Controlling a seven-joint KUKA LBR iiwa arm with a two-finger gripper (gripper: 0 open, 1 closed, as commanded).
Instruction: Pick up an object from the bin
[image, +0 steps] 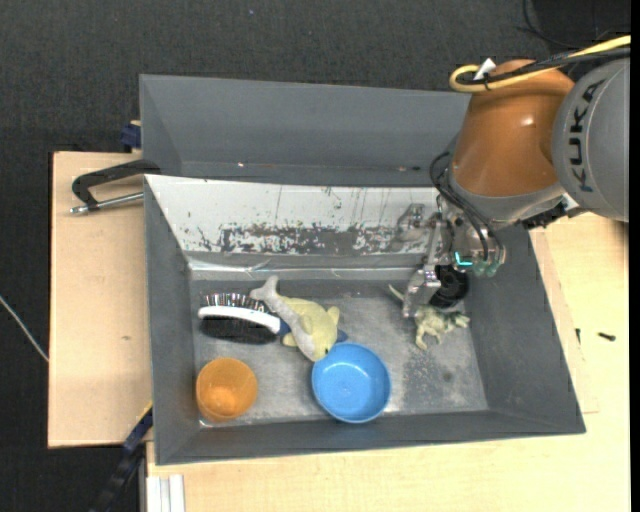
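I have the pincer (422, 300) low over the right side of the bin (300, 125), at about three o'clock on its floor, hanging just above a small pale greenish toy (438, 326). The toy is a ragged little figure with stubby limbs sticking out, lying flat on the bare metal. The pincer's tip sits at the toy's eleven o'clock edge, close to touching it, though I can't make out actual contact. I also cannot tell from here whether the pincer is released or clenched, and nothing shows as gripped in it.

I judge the toy to be very light, and probably soft rubber or thin plastic. It should not break, but it could skate across the smooth floor if nudged from one side. Its limbs look too thin and floppy to trust. I would close across the thicker middle of the body, coming straight down so both sides meet it together.

The other things lie well apart to nine o'clock of the toy:
- a blue bowl (350, 382) at six o'clock on the floor
- a grey and yellow plush fish (305, 322) just above the bowl
- a black and white brush (238, 318) touching the plush
- an orange cup (226, 388) at the eight o'clock corner

None of them crowds the approach.
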